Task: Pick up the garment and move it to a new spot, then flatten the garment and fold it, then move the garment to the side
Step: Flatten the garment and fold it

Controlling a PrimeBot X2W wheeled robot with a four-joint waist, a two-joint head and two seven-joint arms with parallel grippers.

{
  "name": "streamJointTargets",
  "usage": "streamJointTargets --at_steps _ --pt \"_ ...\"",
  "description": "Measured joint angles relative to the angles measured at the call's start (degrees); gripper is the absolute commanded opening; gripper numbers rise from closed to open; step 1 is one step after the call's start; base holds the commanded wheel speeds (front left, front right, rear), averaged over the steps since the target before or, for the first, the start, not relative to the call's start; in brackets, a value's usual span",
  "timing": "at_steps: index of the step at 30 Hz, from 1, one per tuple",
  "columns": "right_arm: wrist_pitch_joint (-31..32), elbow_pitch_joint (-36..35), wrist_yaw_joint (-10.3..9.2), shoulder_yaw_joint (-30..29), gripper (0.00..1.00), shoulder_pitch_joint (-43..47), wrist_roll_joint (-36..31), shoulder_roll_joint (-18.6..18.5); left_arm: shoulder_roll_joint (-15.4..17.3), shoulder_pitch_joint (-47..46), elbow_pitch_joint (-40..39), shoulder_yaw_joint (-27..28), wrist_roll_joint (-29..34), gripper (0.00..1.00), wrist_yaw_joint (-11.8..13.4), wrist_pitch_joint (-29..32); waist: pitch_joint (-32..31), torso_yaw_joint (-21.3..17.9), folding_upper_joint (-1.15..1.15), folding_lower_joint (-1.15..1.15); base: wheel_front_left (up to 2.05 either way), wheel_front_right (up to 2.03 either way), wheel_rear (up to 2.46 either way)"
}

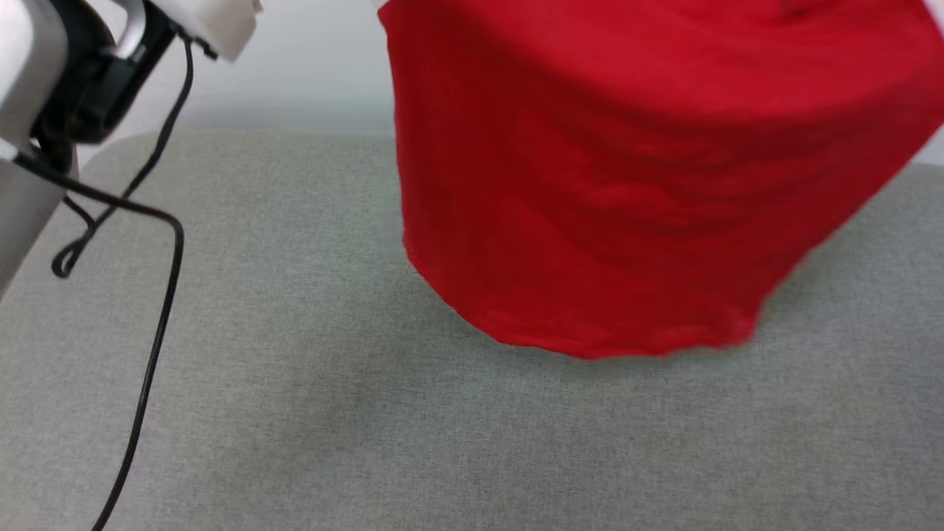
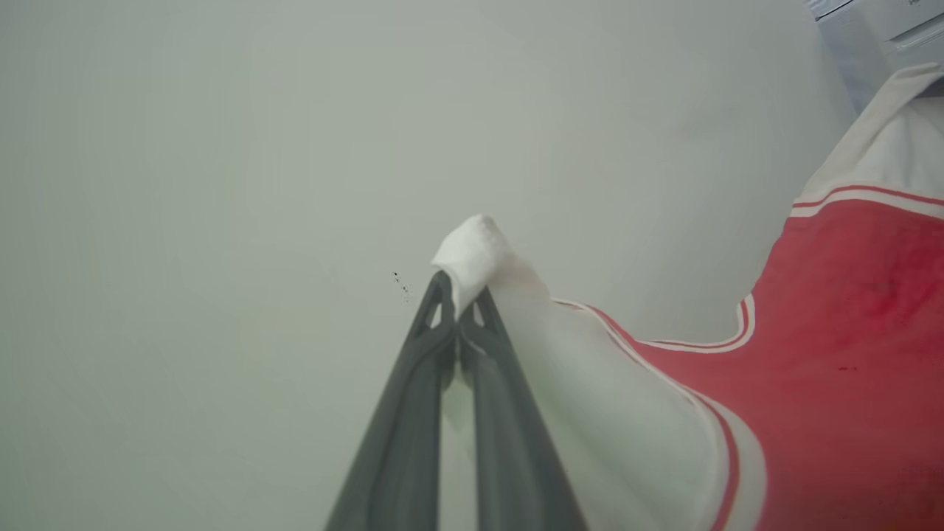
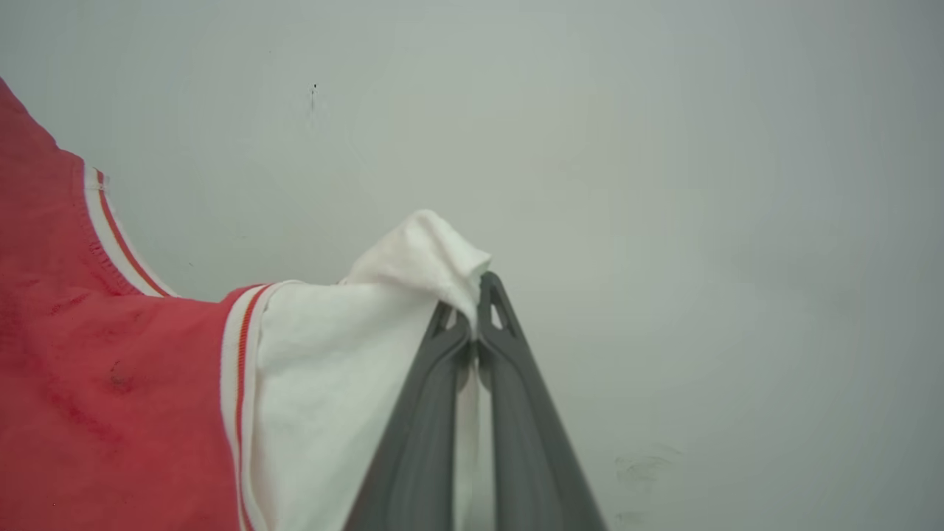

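Above the grey woven tabletop (image 1: 295,413) the garment (image 1: 627,184) hangs as a broad red sheet. It is pulled wide from side to side and takes up the upper right of the head view. Its lower hem curves down toward the cloth surface, but hangs clear of it. Off to the upper left of that view a pale forearm (image 1: 37,110) with a dark joint reaches up, and a black cable (image 1: 158,310) loops down from it across the table. Seen along the left gripper (image 2: 459,302), the two long dark fingers are pressed tight together on a pinch of white sleeve cloth (image 2: 476,247), and a small tuft of it pokes out past the tips. From that pinch the white fabric runs down and to the right, past red-and-white striped trim (image 2: 726,450) and into the red body. The curved, striped neckline (image 2: 741,324) shows beyond it. The right gripper (image 3: 472,306) mirrors this, its fingers closed hard on a bunched fold of the other white sleeve (image 3: 424,254). That sleeve falls away to the left, across its own striped band (image 3: 237,369) and into red cloth. Both grippers point toward a plain pale wall (image 2: 221,184), with the shirt slung between them.
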Motion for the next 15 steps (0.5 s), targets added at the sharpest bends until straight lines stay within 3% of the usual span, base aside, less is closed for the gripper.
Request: streamJointTargets --at_steps 5,15 --pt "2.37 0.0 -0.01 -0.49 0.0 -4.81 -0.38 0.27 -2.14 -3.47 2.19 1.18 -0.96 0.0 -0.31 0.07 1.63 0.7 0.0 0.0 0.0 0.0 0.0" --pt "4.66 7.68 -0.01 5.37 0.0 -21.57 -3.67 1.75 -7.28 -12.73 14.11 2.66 -0.23 0.0 -2.26 -2.09 9.47 1.19 0.0 0.01 0.0 0.0 0.0"
